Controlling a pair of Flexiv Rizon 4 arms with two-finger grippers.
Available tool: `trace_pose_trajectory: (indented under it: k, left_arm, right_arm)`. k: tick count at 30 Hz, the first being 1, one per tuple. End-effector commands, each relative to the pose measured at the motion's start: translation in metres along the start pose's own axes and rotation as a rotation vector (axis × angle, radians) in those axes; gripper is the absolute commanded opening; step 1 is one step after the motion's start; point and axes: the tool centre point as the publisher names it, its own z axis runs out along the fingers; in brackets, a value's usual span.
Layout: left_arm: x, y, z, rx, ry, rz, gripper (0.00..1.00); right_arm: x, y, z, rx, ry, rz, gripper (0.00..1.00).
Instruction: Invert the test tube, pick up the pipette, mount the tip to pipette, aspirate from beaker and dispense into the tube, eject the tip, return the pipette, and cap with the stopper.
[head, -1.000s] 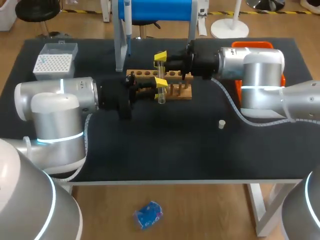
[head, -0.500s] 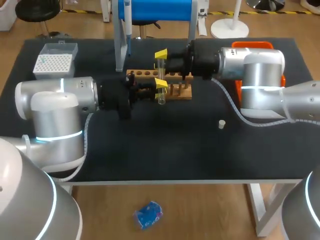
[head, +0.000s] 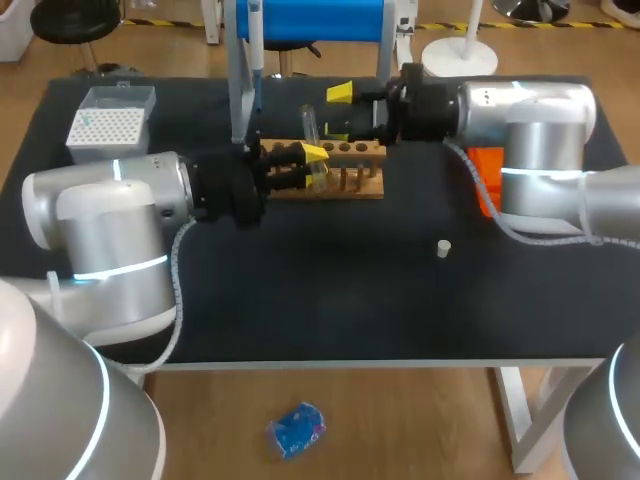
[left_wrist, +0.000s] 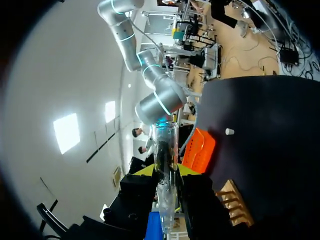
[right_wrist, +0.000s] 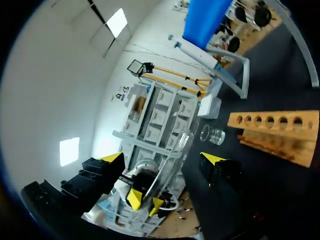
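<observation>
1 ea: test tube (head: 309, 126), rack (head: 345, 190), tip box (head: 108, 125), stopper (head: 443, 247), pipette (head: 255, 40), orange bin (head: 487, 165).

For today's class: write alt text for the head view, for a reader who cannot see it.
The left hand grips a clear test tube, tilted, above a wooden rack at the back of a dark table. The right hand is open close by. A small white stopper lies apart on the table; a tip box sits at the far left.
</observation>
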Motion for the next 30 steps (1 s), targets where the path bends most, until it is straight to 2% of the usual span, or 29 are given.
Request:
trace_pose_trajectory:
  k: [1,3,5,7,8,21,22,23,25,27,28,29,30]
  left_arm:
    - [-0.008,-0.001,-0.001,-0.051,0.005,-0.069,0.00]
    - [-0.010,0.001,-0.002,-0.062,0.015,-0.122,0.00]
    - [-0.012,0.004,-0.003,-0.083,0.027,-0.203,0.00]
    - [-0.015,0.005,-0.003,-0.093,0.012,-0.230,0.00]
    - [-0.019,0.007,-0.003,-0.112,-0.028,-0.222,0.00]
    - [-0.019,0.007,-0.003,-0.112,-0.028,-0.222,0.00]
    - [-0.019,0.007,-0.003,-0.112,-0.028,-0.222,0.00]
    - [-0.021,0.009,-0.003,-0.108,-0.006,-0.280,0.00]
    - [-0.027,0.011,-0.003,-0.131,0.015,-0.367,0.00]
    - [-0.034,0.014,-0.002,-0.148,0.036,-0.405,0.00]
    - [-0.036,0.016,-0.001,-0.147,0.057,-0.468,0.00]
    - [-0.039,0.017,0.000,-0.131,0.066,-0.482,0.00]
    - [-0.042,0.018,0.001,-0.152,0.080,-0.482,0.00]
  right_arm:
    - [0.012,-0.002,-0.021,0.005,-0.002,-0.112,1.00]
    - [0.013,-0.001,-0.029,0.032,0.010,-0.197,1.00]
    - [0.014,0.001,-0.037,0.111,0.002,-0.354,1.00]
    - [0.013,0.003,-0.045,0.087,0.034,-0.436,1.00]
    - [0.013,0.003,-0.045,0.087,0.034,-0.436,1.00]
    - [0.013,0.003,-0.045,0.087,0.034,-0.436,1.00]
    - [0.010,0.003,-0.046,0.105,0.024,-0.469,1.00]
    - [0.008,0.004,-0.048,0.114,-0.006,-0.510,1.00]
    - [0.004,0.007,-0.056,0.163,-0.095,-0.629,1.00]
    - [0.002,0.008,-0.060,0.226,-0.193,-0.731,1.00]
    - [0.001,0.007,-0.063,0.251,-0.216,-0.776,1.00]
    - [0.000,0.007,-0.066,0.264,-0.244,-0.808,1.00]
    - [-0.002,0.007,-0.069,0.286,-0.280,-0.848,1.00]
